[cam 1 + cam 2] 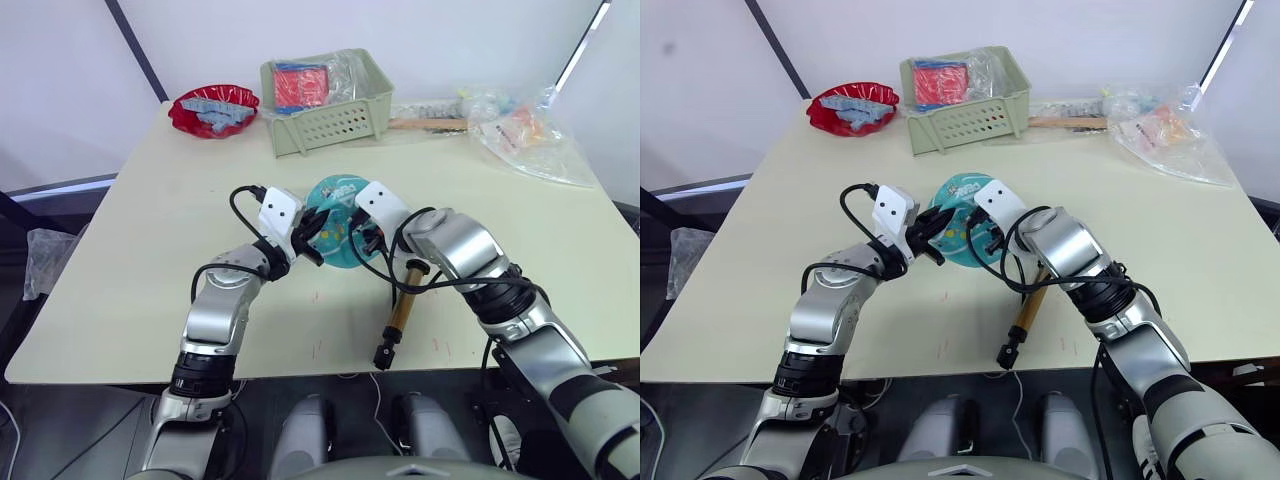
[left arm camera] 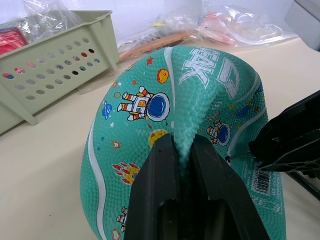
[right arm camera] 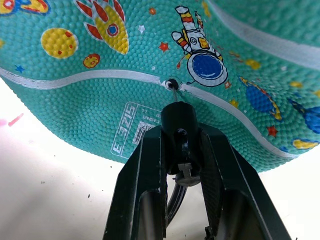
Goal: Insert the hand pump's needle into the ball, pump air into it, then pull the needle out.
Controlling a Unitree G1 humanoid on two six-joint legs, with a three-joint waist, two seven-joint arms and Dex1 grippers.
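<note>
While the left tool (image 2: 182, 150) pinches a fold of the limp ball (image 1: 335, 232) on the table (image 1: 150, 250), the right tool (image 3: 182, 145), clamped on the needle (image 3: 173, 88) fitting, meets the valve; any tilt could bend the pin or skid it off.

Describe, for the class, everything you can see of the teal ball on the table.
The ball is teal pebbled rubber with white seam lines, astronaut, rocket and planet prints, white lettering and a label patch. It looks underinflated: the left gripper pinches a ridge of its skin. It lies on the table in front of the green basket. The right gripper holds the needle at the valve hole on a seam.
</note>
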